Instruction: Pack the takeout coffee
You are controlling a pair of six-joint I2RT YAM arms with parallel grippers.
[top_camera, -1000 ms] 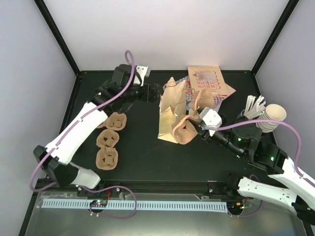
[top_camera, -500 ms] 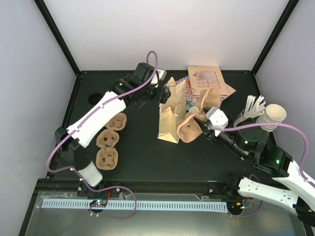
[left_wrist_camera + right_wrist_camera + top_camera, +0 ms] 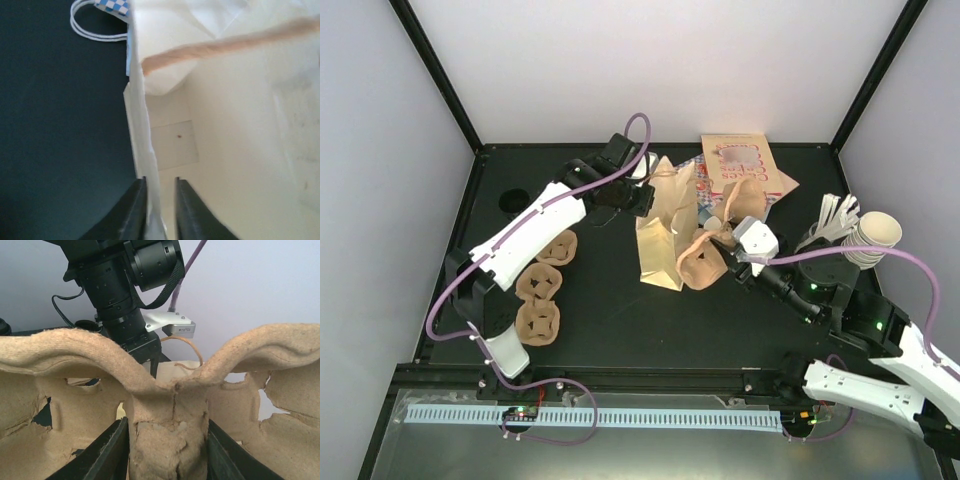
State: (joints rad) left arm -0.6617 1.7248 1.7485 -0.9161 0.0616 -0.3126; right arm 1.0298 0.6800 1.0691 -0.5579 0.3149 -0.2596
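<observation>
Left gripper [image 3: 160, 182]: I see it narrow, pinching the left wall of the tan paper bag [image 3: 240, 125].
Right gripper [image 3: 167, 429]: clamped on the brown moulded-cardboard carrier [image 3: 75, 352], right of the bag.
Lidded coffee cup: I can't tell where.

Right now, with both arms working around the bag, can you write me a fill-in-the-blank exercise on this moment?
1. The left gripper straddles a wall of the tan paper bag, one finger inside and one ____.
2. The right gripper clamps a moulded-cardboard cup carrier by its ____ post.
3. Left of the bag, ____ spare carriers lie on the table.
4. The stack of lidless paper cups stands at the table's ____ edge.

Missing words: outside; central; two; right.
</observation>
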